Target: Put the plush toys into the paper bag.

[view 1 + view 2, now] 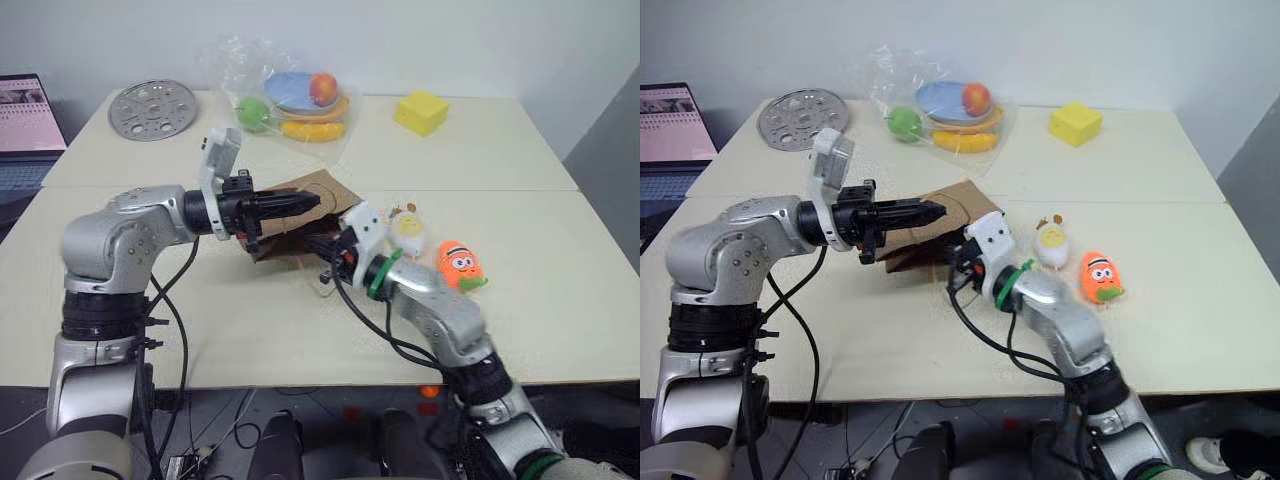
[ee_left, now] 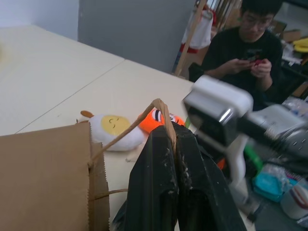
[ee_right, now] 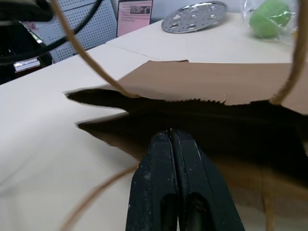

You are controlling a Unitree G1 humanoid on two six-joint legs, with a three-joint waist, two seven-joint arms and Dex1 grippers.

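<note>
While two plush toys (image 1: 432,252) lie beside one paper bag (image 1: 300,215), left claw (image 1: 312,201) pinching handle (image 2: 163,115), right claw (image 3: 172,137) pressed together

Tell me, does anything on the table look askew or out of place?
Yes. The paper bag is not standing: it lies on its side, its mouth only a narrow slit. The left pincer is shut on one cord handle. Both plush toys lie outside it on the table.
</note>
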